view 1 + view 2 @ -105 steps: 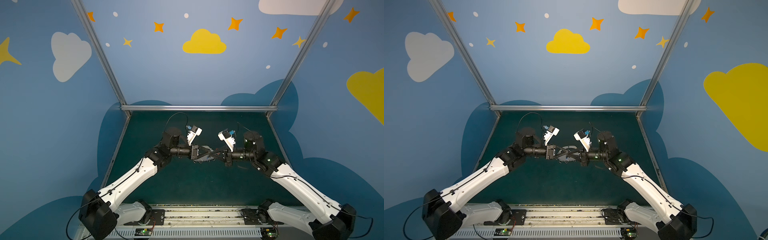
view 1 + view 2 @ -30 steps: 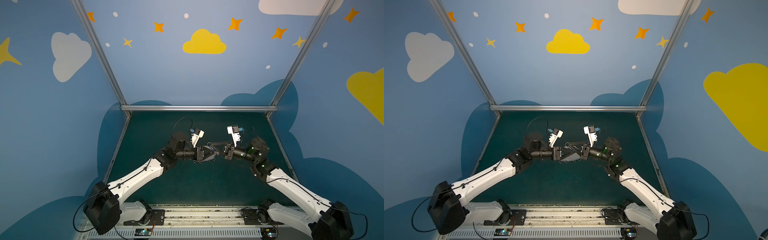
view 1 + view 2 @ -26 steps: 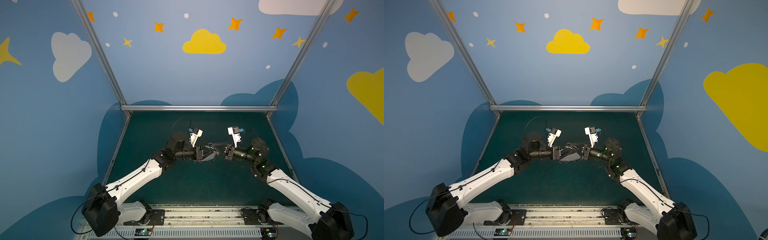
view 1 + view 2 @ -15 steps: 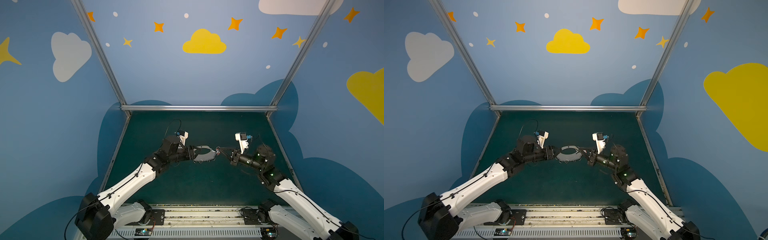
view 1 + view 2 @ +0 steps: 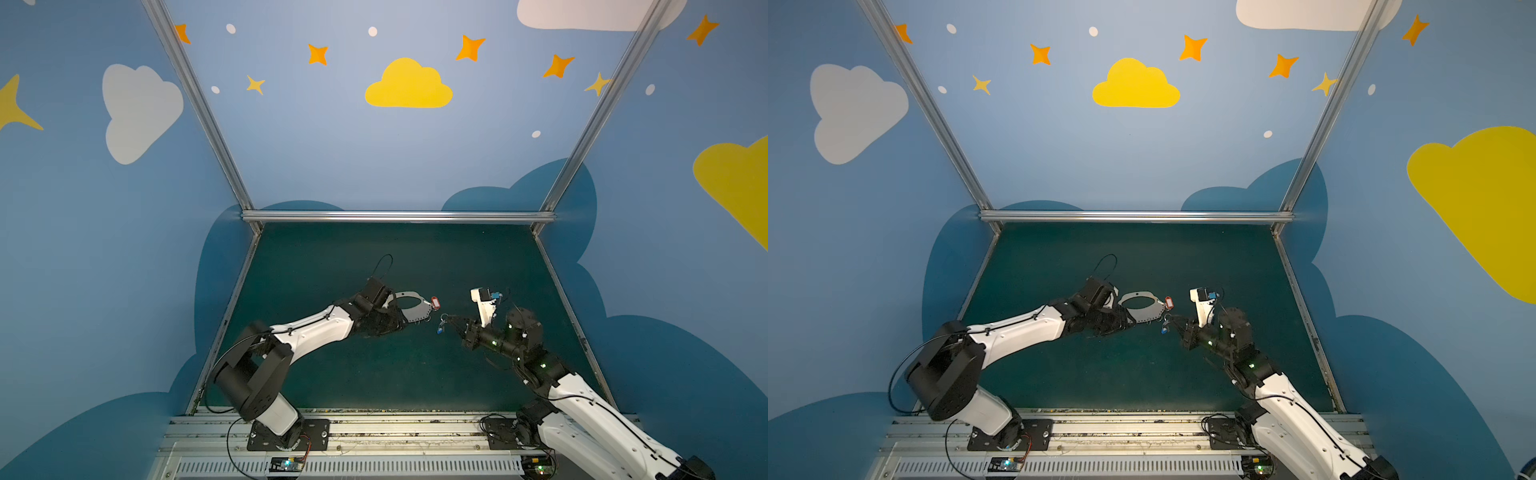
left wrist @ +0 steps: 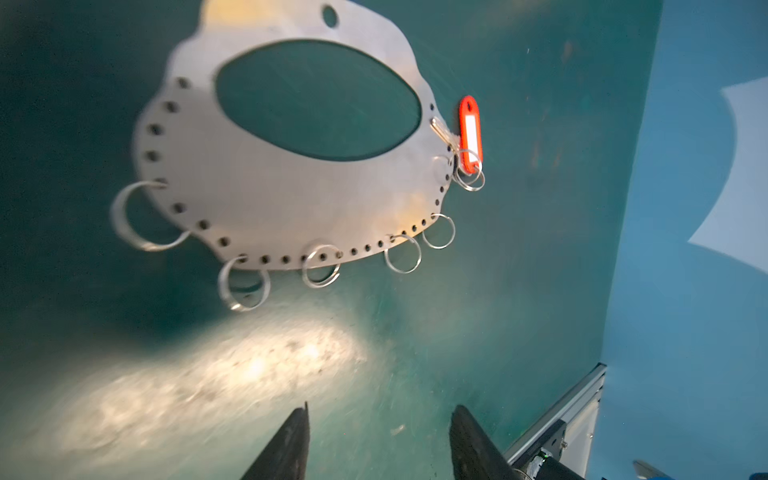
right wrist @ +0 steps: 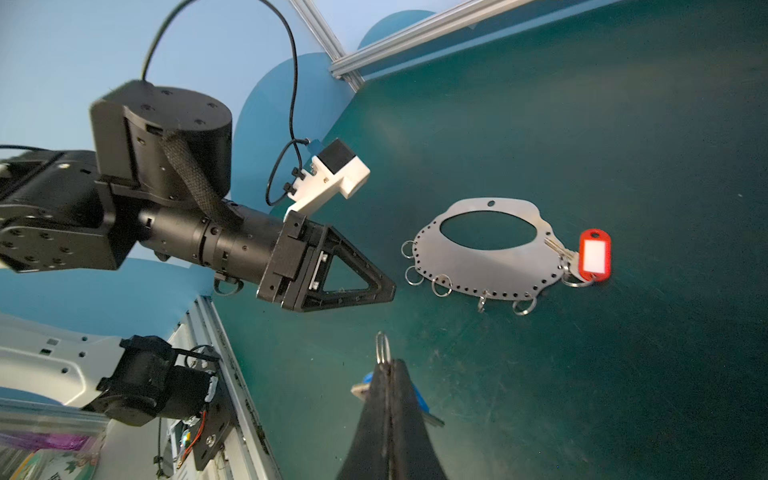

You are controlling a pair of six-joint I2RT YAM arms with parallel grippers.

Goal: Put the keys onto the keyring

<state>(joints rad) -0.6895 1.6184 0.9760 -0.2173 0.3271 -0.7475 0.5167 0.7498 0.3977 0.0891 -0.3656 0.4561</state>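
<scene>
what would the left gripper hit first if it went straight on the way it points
Probably the green mat, just short of the keyring: the open left gripper angles down at it with nothing between. Depth is unclear, so it might reach a wire ring.

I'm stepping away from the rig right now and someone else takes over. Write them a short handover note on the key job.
Left hand: open and empty, clear of the keyring, which lies flat on the table.
Right hand: shut on the split ring of the blue-tagged key, apart from the keyring.
Done: the red-tagged key lies at the keyring's edge and looks hooked to one of its wire rings.
Left: get the blue-tagged key onto a free wire ring. The left hand will probably need to steady the keyring for that.
</scene>
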